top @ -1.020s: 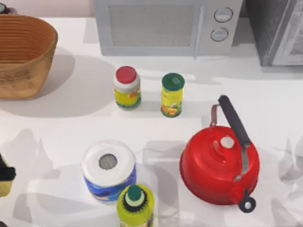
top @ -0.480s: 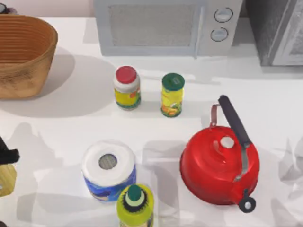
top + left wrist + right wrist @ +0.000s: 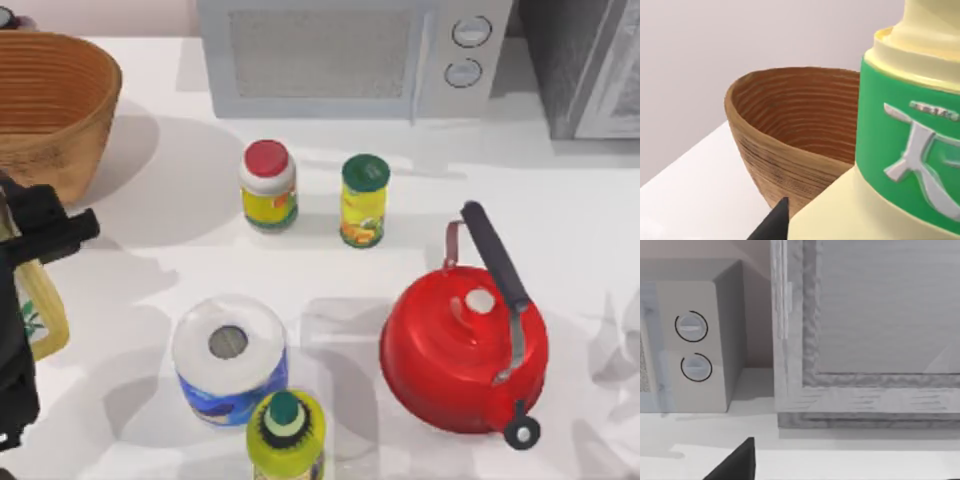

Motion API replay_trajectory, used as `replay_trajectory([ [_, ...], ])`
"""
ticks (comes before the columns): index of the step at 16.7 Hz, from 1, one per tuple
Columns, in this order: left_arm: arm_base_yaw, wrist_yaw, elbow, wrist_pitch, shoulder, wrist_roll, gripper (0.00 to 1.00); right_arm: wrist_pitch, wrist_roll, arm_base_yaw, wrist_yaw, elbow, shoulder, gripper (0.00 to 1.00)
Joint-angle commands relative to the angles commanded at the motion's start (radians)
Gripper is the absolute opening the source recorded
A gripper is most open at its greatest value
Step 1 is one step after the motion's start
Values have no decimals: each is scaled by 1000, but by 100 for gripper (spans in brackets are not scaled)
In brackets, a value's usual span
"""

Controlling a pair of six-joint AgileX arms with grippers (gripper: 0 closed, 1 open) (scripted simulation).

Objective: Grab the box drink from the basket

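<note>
At the left edge: your left claw (image 3: 30, 250) hangs over the surface (image 3: 180, 250), just in front of the basket (image 3: 55, 110).
Left claw state: you see it clenched on the box drink (image 3: 40, 310), black parts lying across the carton's upper end.
Box drink: it is out of the basket, held at the top view's left edge, between the basket and the paper roll (image 3: 229, 358); a pale yellow side with a leaf print shows below the claw.
Left wrist view: the box drink (image 3: 900, 150) sits close to the lens, cream body with a green band; the basket (image 3: 790, 145) stands behind it, its ribbed inside open to you and nothing visible in the part you can see. A dark fingertip (image 3: 772, 225) shows at the carton's base.
Right arm: parked off the right side; its wrist view shows two dark fingertips set wide apart, so that claw stands open.
Elsewhere on the surface: a red-lidded jar (image 3: 268, 185) and a green-lidded can (image 3: 364, 200) stand side by side near the middle, a red kettle (image 3: 465, 345) at the right, a yellow-green bottle (image 3: 286, 435) touching the paper roll at the front, and a microwave (image 3: 350, 55) at the back.
</note>
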Motion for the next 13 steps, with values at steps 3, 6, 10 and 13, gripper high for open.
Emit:
replay_trajectory([
  [3,-144,-252,87,83,220,-51,0,0,0,0,0,0,0,100],
  [6,-264,-465,157,150,403,-96,0,0,0,0,0,0,0,100],
  [10,-368,-651,213,203,557,-136,0,0,0,0,0,0,0,100],
  [13,-389,-687,224,214,587,-145,0,0,0,0,0,0,0,100],
])
